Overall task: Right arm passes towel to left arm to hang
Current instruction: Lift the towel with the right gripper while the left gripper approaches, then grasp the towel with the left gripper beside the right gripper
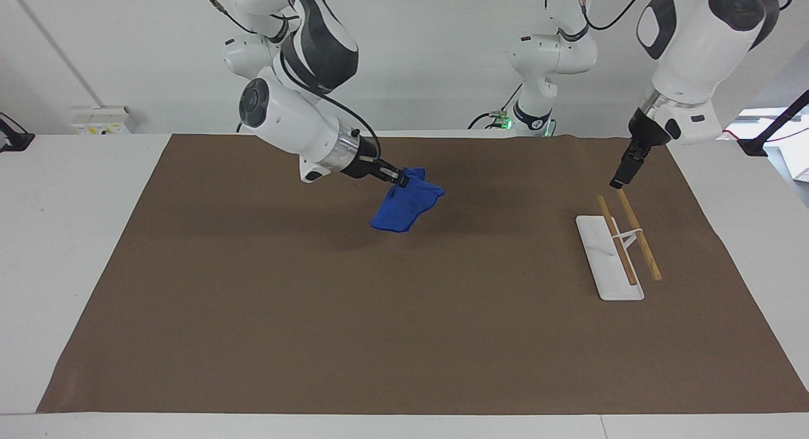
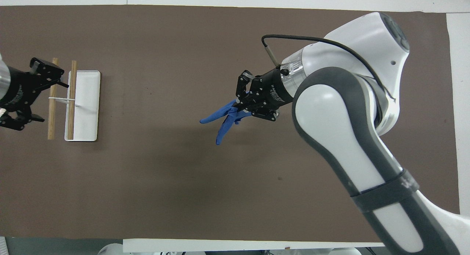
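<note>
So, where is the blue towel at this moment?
The towel hangs in the air from the right gripper, which is shut on it, over the middle of the brown mat. The rack stands toward the left arm's end.

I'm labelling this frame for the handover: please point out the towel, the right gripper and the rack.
towel (image 1: 404, 210): facing view, middle of the hanging cloth.
right gripper (image 1: 399, 177): facing view, jaws' tips at the towel's top.
rack (image 1: 605, 261): facing view, white base.

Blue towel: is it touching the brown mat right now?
Apart. In the facing view the blue towel hangs from the right gripper, clear of the brown mat.
</note>
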Robot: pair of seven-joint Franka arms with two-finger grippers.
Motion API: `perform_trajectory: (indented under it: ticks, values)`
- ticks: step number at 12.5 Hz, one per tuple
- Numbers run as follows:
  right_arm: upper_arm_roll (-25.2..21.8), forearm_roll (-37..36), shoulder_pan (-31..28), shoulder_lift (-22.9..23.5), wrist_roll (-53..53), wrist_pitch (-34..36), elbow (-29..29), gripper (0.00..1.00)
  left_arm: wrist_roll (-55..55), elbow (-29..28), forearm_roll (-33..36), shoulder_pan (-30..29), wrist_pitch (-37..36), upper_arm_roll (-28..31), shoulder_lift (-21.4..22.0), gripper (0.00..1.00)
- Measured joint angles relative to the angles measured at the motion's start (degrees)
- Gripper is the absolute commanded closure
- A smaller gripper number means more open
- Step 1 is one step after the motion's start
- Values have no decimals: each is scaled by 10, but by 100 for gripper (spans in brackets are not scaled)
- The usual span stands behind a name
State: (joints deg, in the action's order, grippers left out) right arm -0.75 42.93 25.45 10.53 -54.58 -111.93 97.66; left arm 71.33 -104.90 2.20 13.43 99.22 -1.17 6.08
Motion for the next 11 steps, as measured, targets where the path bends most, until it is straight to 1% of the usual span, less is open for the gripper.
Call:
perform_trajectory:
  ticks: [2, 4, 6, 9, 11]
  values:
    - [1, 4, 29, 2, -46, -30, 1, 100, 120, -22, 0, 58, 38, -2, -4, 0]
    - [0, 35, 37, 4, -70, -47, 1, 100, 205, -37, 0, 104, 72, -3, -15, 0]
    - [0, 51, 51, 4, -88, -70, 3, 100, 244, -41, 1, 129, 80, -3, -30, 0]
    - [0, 52, 73, 5, -104, -98, 7, 100, 282, -68, 1, 158, 107, -3, -46, 1]
    - [0, 52, 73, 5, -104, -98, 10, 100, 289, -73, 1, 163, 114, -3, -51, 14]
